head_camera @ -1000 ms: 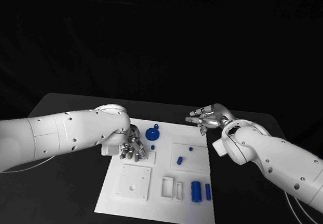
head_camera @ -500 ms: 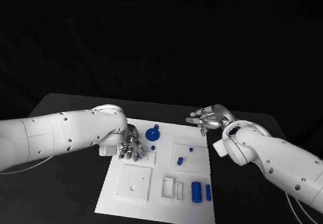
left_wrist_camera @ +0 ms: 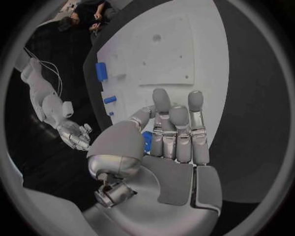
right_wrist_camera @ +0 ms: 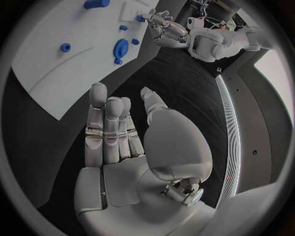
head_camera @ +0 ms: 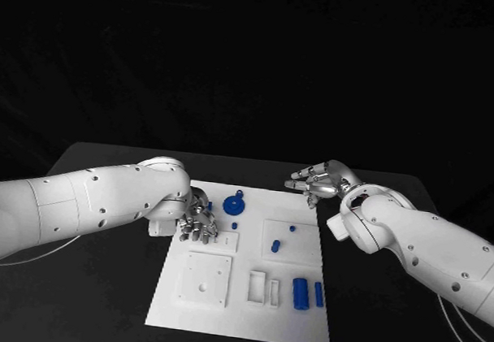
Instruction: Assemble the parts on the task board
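Blue parts sit scattered across the white task board point(head_camera: 247, 301), which fills the middle of the black table point(head_camera: 106, 166). Up near the board's far edge lies the round part with a knob point(head_camera: 235, 206), its long axis running towards that edge. Just inside it, well in from the board's left edge, a small peg point(head_camera: 235, 225) stands up, and two more little pegs point(head_camera: 275, 244) sit in the square recess towards the right edge. Down near the right edge, closer to the near end, the two blue cylinders point(head_camera: 301, 292) lie side by side, long axes running near to far, beside the narrow slots point(head_camera: 263, 288). A square plate with holes point(head_camera: 206, 278) occupies the board's left side.

Now the hands. The left hand point(head_camera: 196, 222) hovers over the board's left edge, touching-close to the small peg and just beside the round part; in the left wrist view its fingers point(left_wrist_camera: 178, 130) are straight and close together, and a patch of blue shows behind them, though I cannot tell if anything is held. The right hand point(head_camera: 319, 180) hangs off the far right corner, fingers loosely apart, holding nothing.

So the round part lies just to the right of the left hand, clearly the nearer one, and I'd judge that hand takes the next pick.
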Robot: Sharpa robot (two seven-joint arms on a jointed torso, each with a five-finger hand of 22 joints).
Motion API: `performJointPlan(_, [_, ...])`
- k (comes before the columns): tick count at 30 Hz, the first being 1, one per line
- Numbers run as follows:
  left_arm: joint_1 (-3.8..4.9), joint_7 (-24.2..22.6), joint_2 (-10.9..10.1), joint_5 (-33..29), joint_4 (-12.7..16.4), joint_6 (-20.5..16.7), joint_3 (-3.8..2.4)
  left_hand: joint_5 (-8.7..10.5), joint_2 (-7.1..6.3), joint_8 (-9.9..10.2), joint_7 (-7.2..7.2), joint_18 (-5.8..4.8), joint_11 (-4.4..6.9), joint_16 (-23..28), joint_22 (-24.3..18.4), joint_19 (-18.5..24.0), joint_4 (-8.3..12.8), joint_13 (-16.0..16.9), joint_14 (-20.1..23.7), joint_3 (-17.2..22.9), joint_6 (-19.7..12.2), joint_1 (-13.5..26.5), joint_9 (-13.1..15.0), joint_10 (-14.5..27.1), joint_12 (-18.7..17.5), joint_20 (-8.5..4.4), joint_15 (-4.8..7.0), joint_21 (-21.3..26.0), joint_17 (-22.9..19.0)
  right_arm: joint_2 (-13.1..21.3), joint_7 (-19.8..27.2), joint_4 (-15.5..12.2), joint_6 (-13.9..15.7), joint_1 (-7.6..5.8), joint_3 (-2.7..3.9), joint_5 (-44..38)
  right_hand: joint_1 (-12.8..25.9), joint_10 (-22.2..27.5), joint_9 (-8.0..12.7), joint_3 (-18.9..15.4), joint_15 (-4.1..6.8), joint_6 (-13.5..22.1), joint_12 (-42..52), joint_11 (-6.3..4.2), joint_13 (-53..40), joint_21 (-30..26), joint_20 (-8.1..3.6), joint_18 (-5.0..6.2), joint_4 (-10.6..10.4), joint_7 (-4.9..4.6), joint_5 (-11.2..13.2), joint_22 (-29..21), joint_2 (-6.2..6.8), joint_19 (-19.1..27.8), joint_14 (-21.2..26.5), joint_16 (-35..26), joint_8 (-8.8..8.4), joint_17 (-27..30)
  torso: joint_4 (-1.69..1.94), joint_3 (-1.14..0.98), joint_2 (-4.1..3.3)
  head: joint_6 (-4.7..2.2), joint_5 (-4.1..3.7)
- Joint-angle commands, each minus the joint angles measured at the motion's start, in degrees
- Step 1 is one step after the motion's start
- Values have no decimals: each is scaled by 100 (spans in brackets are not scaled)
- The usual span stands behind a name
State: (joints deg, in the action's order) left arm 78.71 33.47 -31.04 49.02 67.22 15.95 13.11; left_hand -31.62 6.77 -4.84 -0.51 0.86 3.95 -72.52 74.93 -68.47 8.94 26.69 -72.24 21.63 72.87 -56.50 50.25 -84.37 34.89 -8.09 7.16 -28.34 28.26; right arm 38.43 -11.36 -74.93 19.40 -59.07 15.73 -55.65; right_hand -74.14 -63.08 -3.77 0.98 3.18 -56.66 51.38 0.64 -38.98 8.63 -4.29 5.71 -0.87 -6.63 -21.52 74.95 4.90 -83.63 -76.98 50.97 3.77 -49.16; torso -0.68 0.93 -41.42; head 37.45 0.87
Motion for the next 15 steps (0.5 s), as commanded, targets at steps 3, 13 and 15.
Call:
performJointPlan(3, [6,-154,-11,-452,-25,240,-1,6,-34,2,-40,-47,-3,-50,122,53,264,11,21,220,-7,-43,26,-93,17,13,-21,-12,-5,2,12,-1,-115,6,3,-44,44,47,4,14,-3,29,26,11,9,-32,7,52,-19,-28,-19,73,-22,-90,26,15,-16,8,2,-2,-1,2,3])
performJointPlan(13, [11,-159,-29,-587,-62,314,-1,28,-36,17,-40,-44,-4,-64,121,61,277,15,30,209,1,-45,43,-89,32,17,-23,-18,-8,3,6,1,-128,7,3,-44,44,47,4,14,-3,29,26,11,9,-32,7,52,-19,-28,-19,73,-22,-90,26,15,-16,8,-2,-2,-1,-2,4])
performJointPlan(15, [11,-159,-34,-597,-63,301,-1,53,-38,22,-39,-44,-6,-67,121,60,272,15,29,198,3,-49,45,-89,36,18,-24,-20,-9,4,5,2,-129,7,3,-44,44,47,4,14,-3,29,26,11,9,-32,7,52,-19,-28,-19,73,-22,-90,26,15,-16,8,-1,-2,-2,0,6])
